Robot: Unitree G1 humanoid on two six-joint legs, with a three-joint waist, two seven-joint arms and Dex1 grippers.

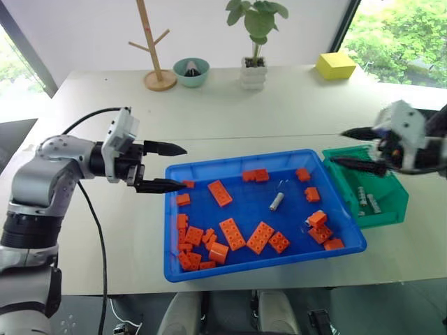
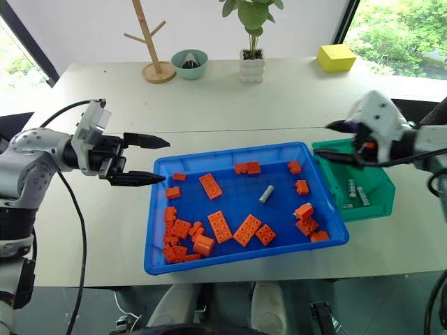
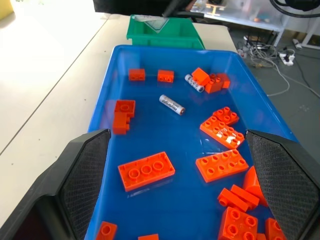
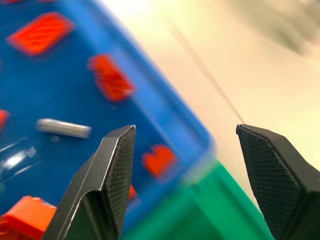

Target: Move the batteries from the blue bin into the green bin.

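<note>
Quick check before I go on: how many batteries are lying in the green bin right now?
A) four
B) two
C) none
B: two batteries lie side by side on the floor of the green bin, just below the open, empty right gripper; others remain in the blue bin.

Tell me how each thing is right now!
Left claw: open, empty, beside the blue bin.
Right claw: open, empty, over the green bin.
Blue bin: two batteries and orange bricks inside.
Green bin: two batteries lying inside.
</note>
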